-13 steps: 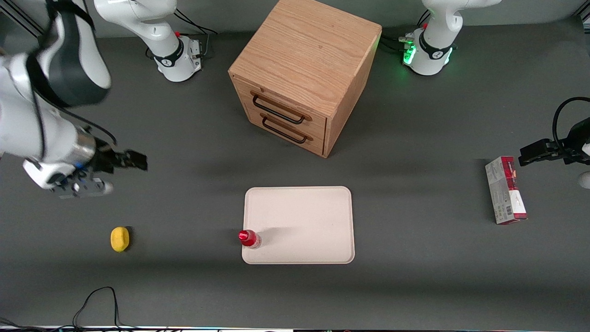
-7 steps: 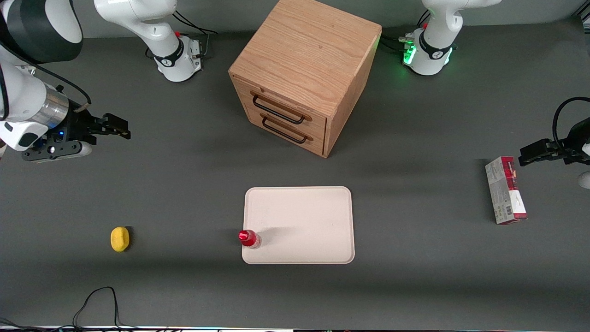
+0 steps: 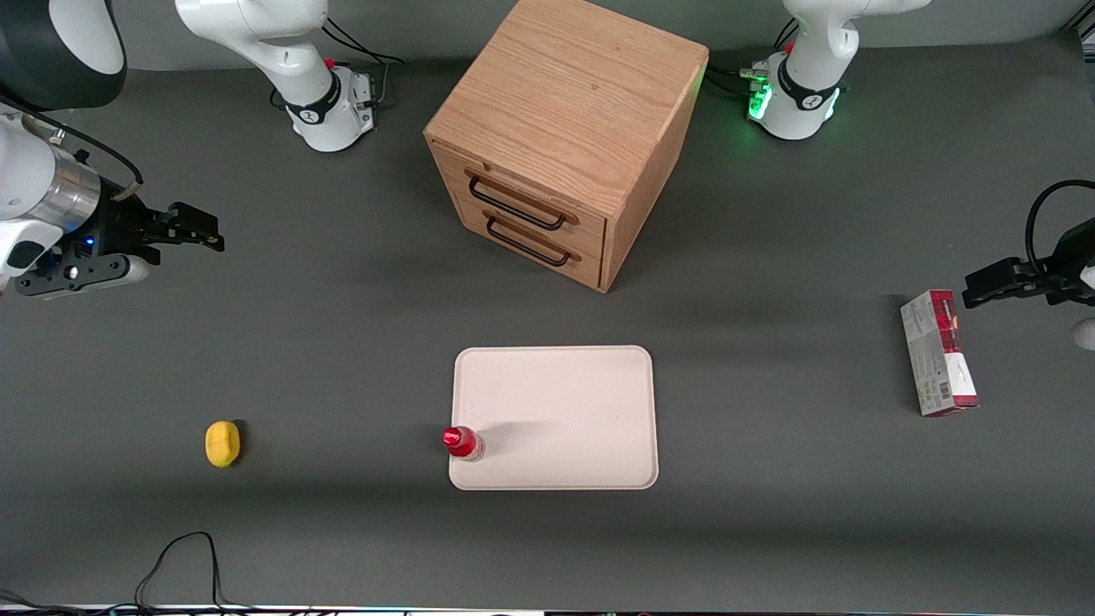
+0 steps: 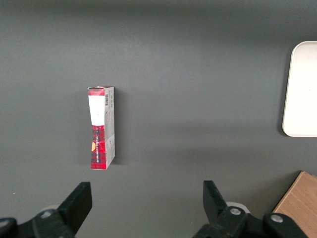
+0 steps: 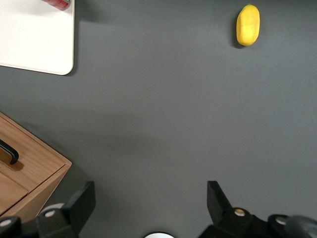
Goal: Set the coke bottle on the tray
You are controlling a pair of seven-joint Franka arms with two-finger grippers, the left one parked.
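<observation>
The coke bottle (image 3: 463, 442), red with a red cap, stands upright on the tray's (image 3: 565, 402) corner, the one nearer the front camera at the working arm's end. The tray is cream-white and flat, and nothing else is on it. My right gripper (image 3: 201, 233) hangs open and empty above the bare table, well apart from the bottle, toward the working arm's end and farther from the camera. In the right wrist view the open gripper (image 5: 148, 198) has only grey table between its fingers. A sliver of the bottle (image 5: 58, 3) shows at the tray's (image 5: 34, 39) edge.
A yellow lemon-like object (image 3: 222, 444) lies on the table toward the working arm's end and shows in the wrist view as the lemon (image 5: 248, 25). A wooden two-drawer cabinet (image 3: 565, 128) stands farther from the camera than the tray. A red-and-grey carton (image 3: 938, 352) lies toward the parked arm's end.
My right gripper has drawn away from the tray, toward the working arm's end and farther from the camera. The bottle and tray have not moved.
</observation>
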